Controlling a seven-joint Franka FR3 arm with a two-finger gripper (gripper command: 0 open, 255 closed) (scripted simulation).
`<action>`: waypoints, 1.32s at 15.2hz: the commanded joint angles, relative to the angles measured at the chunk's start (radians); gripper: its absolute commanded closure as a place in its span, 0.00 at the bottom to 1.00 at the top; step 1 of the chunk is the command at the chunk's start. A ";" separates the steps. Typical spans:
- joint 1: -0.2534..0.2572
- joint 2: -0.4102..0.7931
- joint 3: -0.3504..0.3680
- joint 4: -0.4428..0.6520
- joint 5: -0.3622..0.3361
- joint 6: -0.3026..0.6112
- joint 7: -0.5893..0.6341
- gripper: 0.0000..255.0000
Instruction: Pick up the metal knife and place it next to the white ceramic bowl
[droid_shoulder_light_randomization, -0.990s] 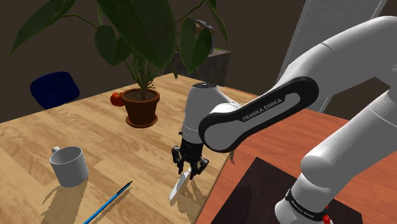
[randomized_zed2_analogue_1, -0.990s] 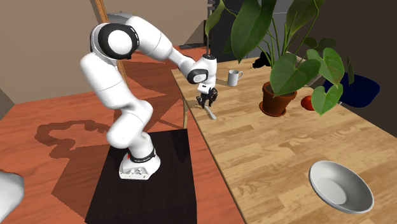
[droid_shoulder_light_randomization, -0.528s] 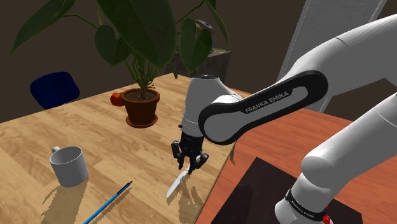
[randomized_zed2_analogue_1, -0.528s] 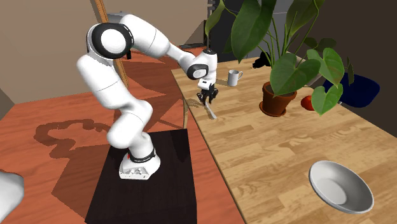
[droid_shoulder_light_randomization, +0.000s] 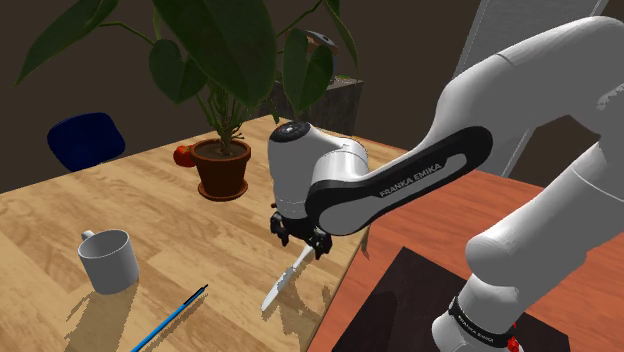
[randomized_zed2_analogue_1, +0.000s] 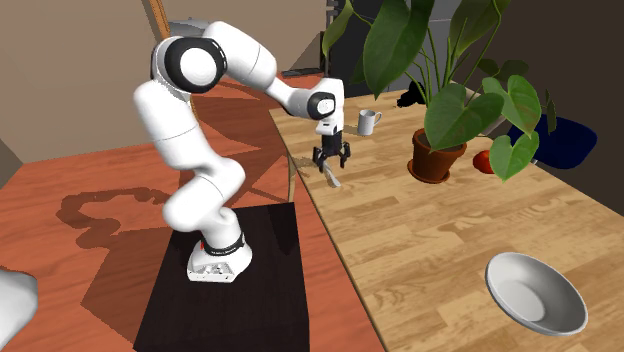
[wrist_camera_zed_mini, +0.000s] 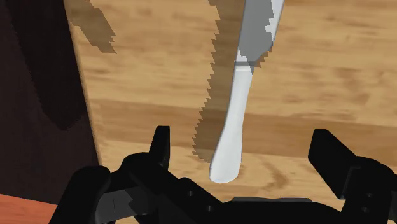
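Gripper: the gripper (droid_shoulder_light_randomization: 300, 238) is seen low over the desk (droid_shoulder_light_randomization: 60, 210), close to the edge that faces the stand. It is spread wide and nothing is clasped.
Fingers: in the wrist view the black fingers (wrist_camera_zed_mini: 160, 145) are set well apart, one on each side of the knife handle, and the handle is touched by neither.
Knife: the knife (droid_shoulder_light_randomization: 283, 281) is laid flat on the light wooden desk near that edge. A pale handle and a grey blade are shown, with the handle end under the gripper and the blade pointed away from it.
Bowl: a grey-white bowl (randomized_zed2_analogue_1: 535, 292) is seen upright at the second exterior view's lower right, well apart from the knife.
Mug: a pale mug (droid_shoulder_light_randomization: 108, 260) is stood on the desk, apart from the knife.
Pen: a blue pen (droid_shoulder_light_randomization: 170, 319) is laid between the mug and the knife.
Plant: a large-leaved plant in a brown pot (droid_shoulder_light_randomization: 222, 166) is set further back on the desk.
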 joint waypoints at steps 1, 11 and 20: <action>-0.021 0.025 0.021 -0.012 -0.034 0.022 0.025 0.00; -0.046 0.064 0.044 -0.030 -0.078 0.055 0.058 0.00; -0.049 0.064 0.043 -0.026 -0.079 0.052 0.054 1.00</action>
